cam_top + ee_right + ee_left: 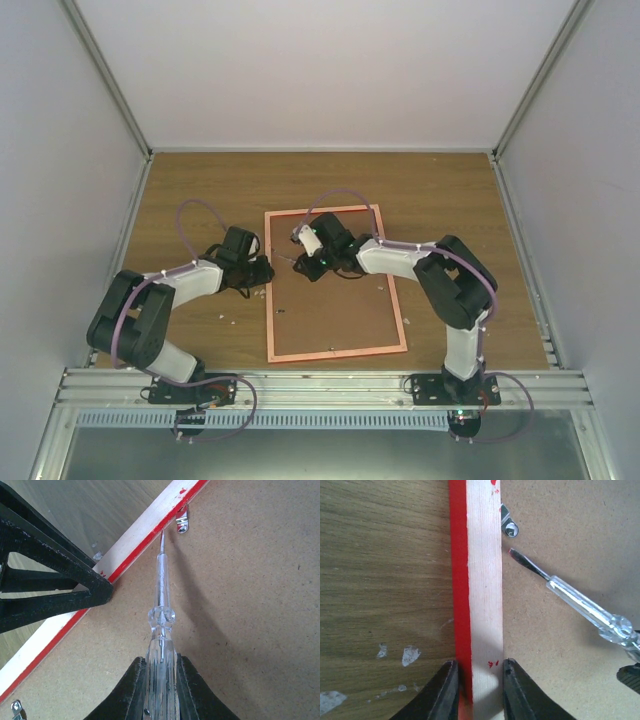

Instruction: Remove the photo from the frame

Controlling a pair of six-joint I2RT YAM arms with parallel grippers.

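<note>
The frame (pixel 340 352) lies face down on the wooden table, its pale rail with red edge (pixel 482 580) running up the left wrist view. The brown backing board (pixel 335 310) fills it; the photo is hidden. My left gripper (pixel 479 665) is closing on the frame's left rail, one finger on each side. My right gripper (pixel 161 660) is shut on a clear-handled screwdriver (pixel 162 590). Its flat tip (pixel 517 556) rests on the board just short of a small metal clip (pixel 182 522) at the rail's inner edge.
A second metal clip (pixel 17 709) sits further along the same rail. White flecks (pixel 410 655) lie on the table left of the frame. Grey enclosure walls stand on three sides, and an aluminium rail (pixel 320 385) runs along the near edge.
</note>
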